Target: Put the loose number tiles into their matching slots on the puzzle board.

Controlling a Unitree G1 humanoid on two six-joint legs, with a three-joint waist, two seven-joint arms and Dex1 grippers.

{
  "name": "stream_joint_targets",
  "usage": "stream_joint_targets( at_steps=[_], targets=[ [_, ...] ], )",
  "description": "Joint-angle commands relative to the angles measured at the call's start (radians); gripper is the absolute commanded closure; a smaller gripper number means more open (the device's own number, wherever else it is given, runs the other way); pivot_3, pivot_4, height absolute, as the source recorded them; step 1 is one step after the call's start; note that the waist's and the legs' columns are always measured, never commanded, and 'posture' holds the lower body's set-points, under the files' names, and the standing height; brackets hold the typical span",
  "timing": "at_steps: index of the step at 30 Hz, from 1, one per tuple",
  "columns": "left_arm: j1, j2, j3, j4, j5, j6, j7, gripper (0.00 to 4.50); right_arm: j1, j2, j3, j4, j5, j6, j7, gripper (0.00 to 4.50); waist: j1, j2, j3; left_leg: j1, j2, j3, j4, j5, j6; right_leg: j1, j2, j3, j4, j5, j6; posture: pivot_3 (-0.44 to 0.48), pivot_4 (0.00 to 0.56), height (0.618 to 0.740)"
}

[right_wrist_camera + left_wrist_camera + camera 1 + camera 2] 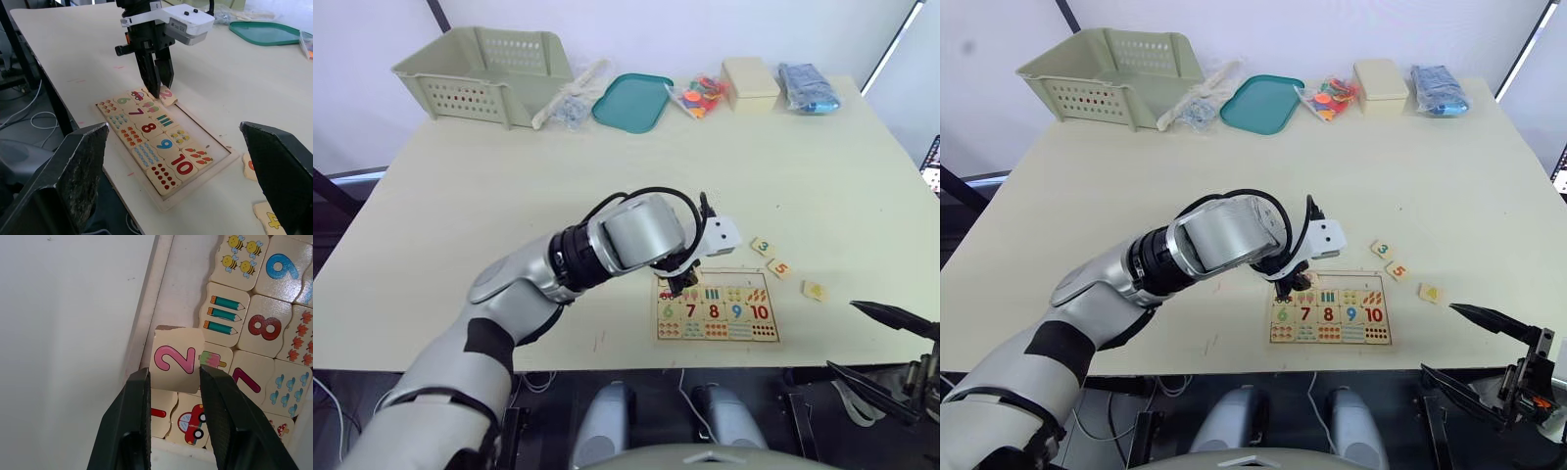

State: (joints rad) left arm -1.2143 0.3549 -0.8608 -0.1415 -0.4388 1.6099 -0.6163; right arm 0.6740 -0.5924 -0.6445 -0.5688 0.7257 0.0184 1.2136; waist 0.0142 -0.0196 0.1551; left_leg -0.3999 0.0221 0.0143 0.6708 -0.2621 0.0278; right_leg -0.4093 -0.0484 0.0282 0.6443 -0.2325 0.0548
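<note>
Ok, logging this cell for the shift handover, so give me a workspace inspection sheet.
Surface: pale table, bare in the middle.
Job's things: puzzle board near the front edge, 6 to 10 seated; tile 2 held over the open row; tiles 3, 5 and another loose to the board's right.
Clutter: basket, teal tray, bags and a box along the far edge.
Grippers: left gripper shut on tile 2; right gripper open, off the table's front edge.
Cables: black cable looped on the left wrist.
Surroundings: pale wall behind.
</note>
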Motion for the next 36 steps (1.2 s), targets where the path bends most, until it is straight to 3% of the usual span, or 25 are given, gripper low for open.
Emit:
stream_joint_targets(
  at_steps=[1,36],
  targets=[
    [-0.009,-0.006,0.041,-0.010,-0.014,0.005,0.017,3.46,0.012,-0.003,-0.023,-0.022,0.015,-0.010,-0.003,0.00,0.000,0.000,0.000,0.000,0.000,0.000,0.000,0.000,0.000,0.000,0.000,0.000,0.000,0.000,0.000,0.000,0.150,0.740],
    [0.015,-0.013,0.037,-0.006,-0.043,0.004,0.079,3.46,0.033,0.005,-0.015,-0.042,0.014,-0.012,-0.026,0.00,0.000,0.000,0.000,0.000,0.000,0.000,0.000,0.000,0.000,0.000,0.000,0.000,0.000,0.000,0.000,0.000,0.150,0.740]
  ],
)
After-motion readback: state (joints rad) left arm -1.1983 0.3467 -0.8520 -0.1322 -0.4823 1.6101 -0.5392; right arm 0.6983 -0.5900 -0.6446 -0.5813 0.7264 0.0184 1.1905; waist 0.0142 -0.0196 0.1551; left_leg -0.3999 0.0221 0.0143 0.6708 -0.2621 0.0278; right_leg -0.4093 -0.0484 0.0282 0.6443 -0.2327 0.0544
